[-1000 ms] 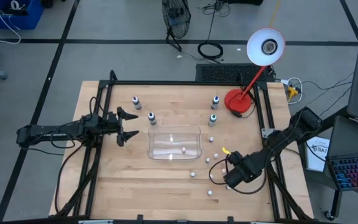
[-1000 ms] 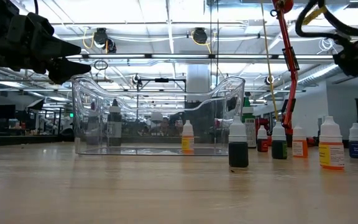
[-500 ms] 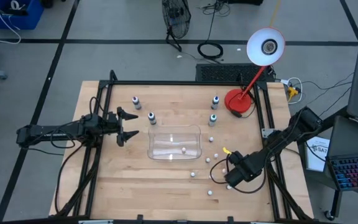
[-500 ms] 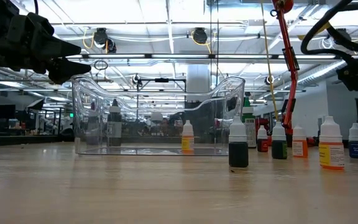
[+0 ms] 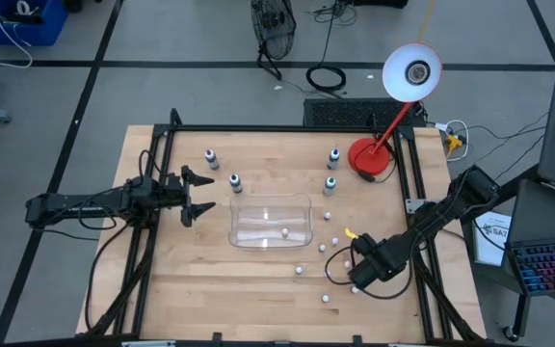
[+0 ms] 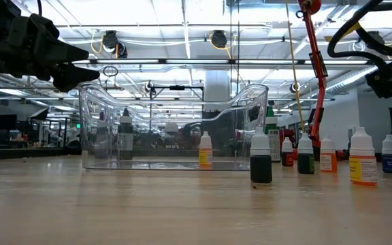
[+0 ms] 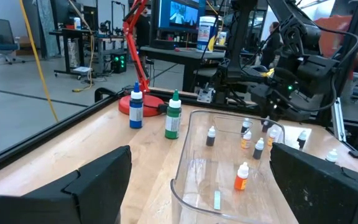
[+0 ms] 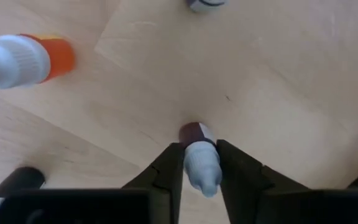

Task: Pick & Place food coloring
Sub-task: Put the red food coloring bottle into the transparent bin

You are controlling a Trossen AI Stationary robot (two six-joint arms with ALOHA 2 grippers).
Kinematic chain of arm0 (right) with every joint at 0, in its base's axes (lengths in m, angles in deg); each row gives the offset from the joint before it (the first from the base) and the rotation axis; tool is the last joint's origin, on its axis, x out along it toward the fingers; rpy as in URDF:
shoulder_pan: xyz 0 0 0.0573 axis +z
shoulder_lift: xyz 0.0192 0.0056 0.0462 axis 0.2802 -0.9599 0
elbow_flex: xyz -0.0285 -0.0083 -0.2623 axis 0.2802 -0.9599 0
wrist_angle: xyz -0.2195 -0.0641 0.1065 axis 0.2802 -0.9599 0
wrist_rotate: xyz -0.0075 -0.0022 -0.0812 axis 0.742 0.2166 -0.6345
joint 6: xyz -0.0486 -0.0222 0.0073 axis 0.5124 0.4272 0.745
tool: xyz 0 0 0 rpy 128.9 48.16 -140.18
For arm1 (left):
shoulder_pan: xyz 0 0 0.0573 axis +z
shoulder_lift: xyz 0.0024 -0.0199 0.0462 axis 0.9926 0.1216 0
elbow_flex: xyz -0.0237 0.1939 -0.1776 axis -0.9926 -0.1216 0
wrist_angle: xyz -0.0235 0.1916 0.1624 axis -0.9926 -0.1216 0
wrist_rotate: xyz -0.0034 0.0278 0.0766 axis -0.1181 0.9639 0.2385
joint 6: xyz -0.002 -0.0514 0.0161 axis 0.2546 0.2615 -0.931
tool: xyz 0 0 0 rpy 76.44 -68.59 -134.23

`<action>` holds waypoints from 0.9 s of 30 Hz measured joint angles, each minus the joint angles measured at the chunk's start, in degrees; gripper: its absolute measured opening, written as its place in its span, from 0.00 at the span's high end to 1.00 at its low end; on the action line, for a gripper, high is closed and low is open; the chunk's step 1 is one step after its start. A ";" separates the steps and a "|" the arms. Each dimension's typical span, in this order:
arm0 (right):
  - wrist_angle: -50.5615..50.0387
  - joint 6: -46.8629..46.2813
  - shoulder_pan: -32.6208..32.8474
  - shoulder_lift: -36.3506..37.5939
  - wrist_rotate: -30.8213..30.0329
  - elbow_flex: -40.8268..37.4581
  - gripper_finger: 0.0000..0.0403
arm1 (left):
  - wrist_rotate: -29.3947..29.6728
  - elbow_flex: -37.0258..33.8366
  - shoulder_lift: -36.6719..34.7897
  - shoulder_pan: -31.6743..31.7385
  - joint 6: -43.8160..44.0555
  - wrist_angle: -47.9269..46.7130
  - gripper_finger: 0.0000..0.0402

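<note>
The right gripper [image 8: 201, 163] has just closed its fingers [image 8: 169, 171] on a small food coloring bottle [image 8: 199, 155] standing on the table [image 8: 278, 74]. The grasp looks made, so lifting should follow. The left gripper [image 5: 195, 196] waits, fingers spread, beside the clear tray [image 5: 271, 222].

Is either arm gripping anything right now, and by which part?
The right gripper pinches a small food coloring bottle by its white cap. The left gripper hangs open, holding nothing.

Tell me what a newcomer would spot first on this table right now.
The clear tray at mid-table, one small bottle inside it. Next, the right gripper low over the near right part of the table, closed on a small dark bottle with a white cap. The left gripper hangs open left of the tray.
</note>
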 joint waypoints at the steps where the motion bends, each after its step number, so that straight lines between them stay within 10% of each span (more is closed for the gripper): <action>1: 0.04 0.50 0.00 0.00 -0.65 0.02 0.85 | 0.00 0.00 0.00 0.00 0.00 0.00 0.06; 19: -16.64 8.61 0.26 -0.07 -14.83 20.51 0.87 | 0.00 0.00 -0.02 0.00 0.00 0.00 0.06; 27: -13.55 35.57 -10.47 -0.04 -22.46 36.55 0.87 | 0.02 0.00 0.00 0.00 0.00 0.00 0.06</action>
